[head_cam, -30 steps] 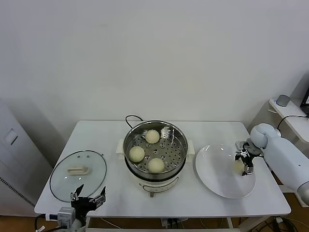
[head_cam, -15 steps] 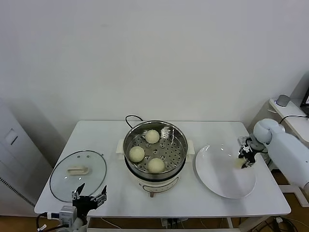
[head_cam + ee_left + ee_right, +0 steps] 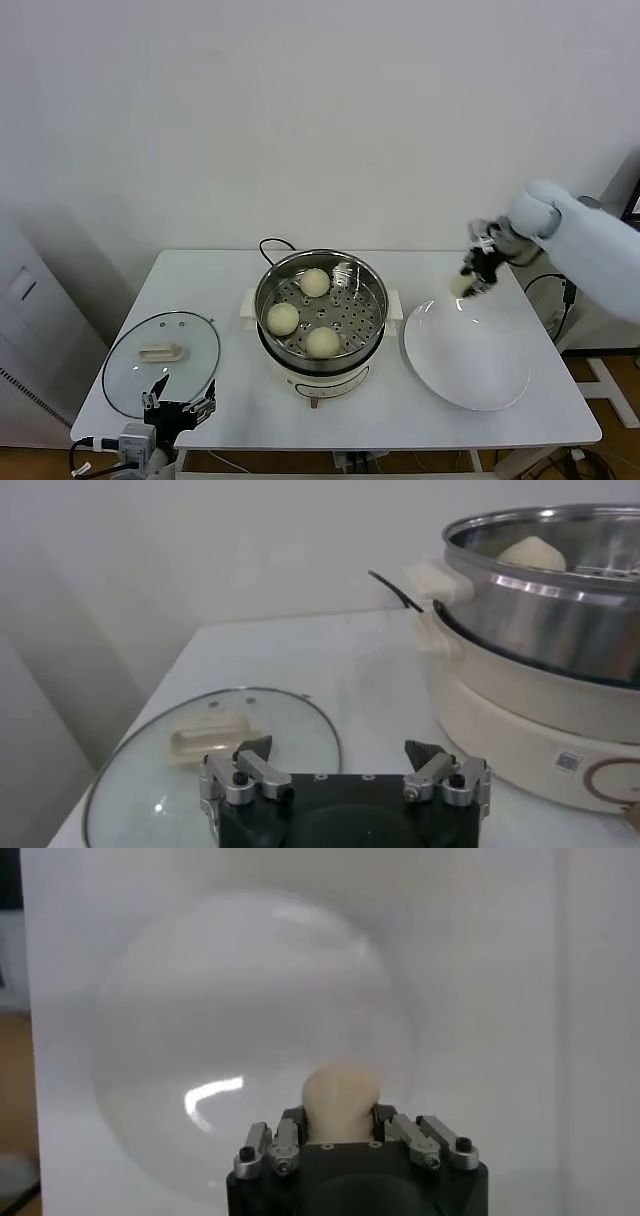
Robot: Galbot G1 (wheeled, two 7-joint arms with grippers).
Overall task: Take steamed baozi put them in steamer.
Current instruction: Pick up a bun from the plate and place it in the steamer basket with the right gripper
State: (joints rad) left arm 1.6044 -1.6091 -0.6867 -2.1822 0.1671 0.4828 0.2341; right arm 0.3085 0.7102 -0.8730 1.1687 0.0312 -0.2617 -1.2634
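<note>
Baozi (image 3: 460,286), round end downward, clamped in right gripper (image 3: 470,279).

Three baozi (image 3: 299,313) in steamer (image 3: 320,352)

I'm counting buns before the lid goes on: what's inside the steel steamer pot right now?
Three cream-white round buns sit on the perforated tray inside the shiny steel steamer pot. Whatever lies beneath that tray is hidden. The fourth bun is in the right gripper, above the table.
</note>
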